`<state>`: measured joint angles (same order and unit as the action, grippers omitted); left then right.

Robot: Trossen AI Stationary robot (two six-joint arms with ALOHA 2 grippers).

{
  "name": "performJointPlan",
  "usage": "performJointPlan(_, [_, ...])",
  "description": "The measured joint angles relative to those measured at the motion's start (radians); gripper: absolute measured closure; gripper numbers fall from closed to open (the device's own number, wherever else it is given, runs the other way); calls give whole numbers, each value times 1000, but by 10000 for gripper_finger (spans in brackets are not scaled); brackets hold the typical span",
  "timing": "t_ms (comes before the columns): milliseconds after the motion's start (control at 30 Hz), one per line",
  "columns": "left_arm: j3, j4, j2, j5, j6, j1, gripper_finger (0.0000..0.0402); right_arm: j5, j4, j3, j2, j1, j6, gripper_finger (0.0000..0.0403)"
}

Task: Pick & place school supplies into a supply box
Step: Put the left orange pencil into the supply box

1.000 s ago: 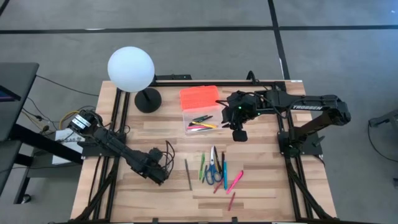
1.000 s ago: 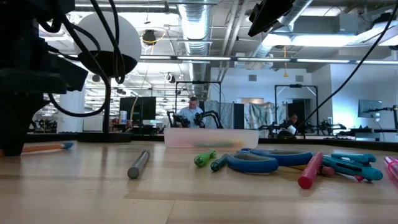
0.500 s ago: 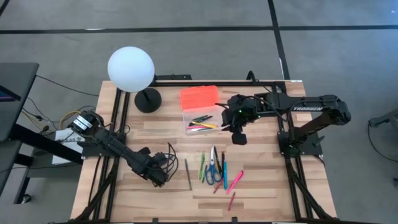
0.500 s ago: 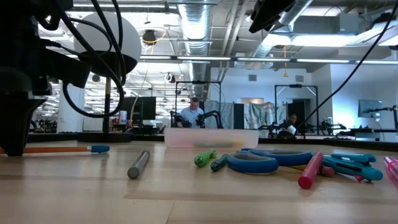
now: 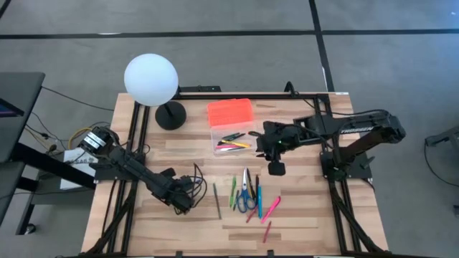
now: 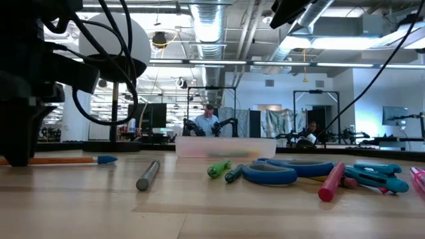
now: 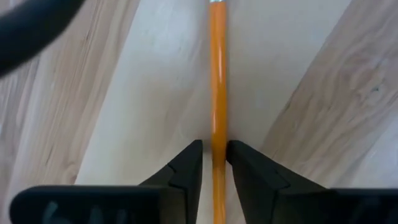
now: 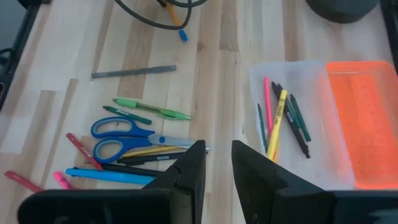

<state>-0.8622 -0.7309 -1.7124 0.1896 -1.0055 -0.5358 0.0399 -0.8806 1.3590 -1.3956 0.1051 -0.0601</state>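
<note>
I see my left gripper (image 7: 214, 163) down on the table (image 5: 301, 229), well away from the supply box (image 5: 233, 135), jaws narrowly apart with the orange pencil (image 7: 217, 81) lying between the fingertips; whether they pinch it I cannot tell. My right gripper (image 8: 216, 163) hangs just beside the box (a few pens already lie inside it), jaws a narrow gap apart and holding nothing. The scissors (image 8: 127, 140) and remaining pens lie near the box.
</note>
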Motion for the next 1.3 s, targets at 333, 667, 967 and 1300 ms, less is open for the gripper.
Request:
performJointPlan(333, [13, 82, 4, 13, 159, 8, 353, 43, -1, 0, 0, 27, 64, 331])
performJointPlan(667, [14, 89, 4, -23, 249, 11, 349, 127, -34, 0, 0, 79, 72, 331])
performJointPlan(967, [-12, -2, -4, 50, 262, 12, 353, 146, -69, 0, 0, 86, 88, 331])
performJointPlan(1300, [-10, 44, -4, 33, 298, 13, 355, 146, -70, 0, 0, 83, 88, 331])
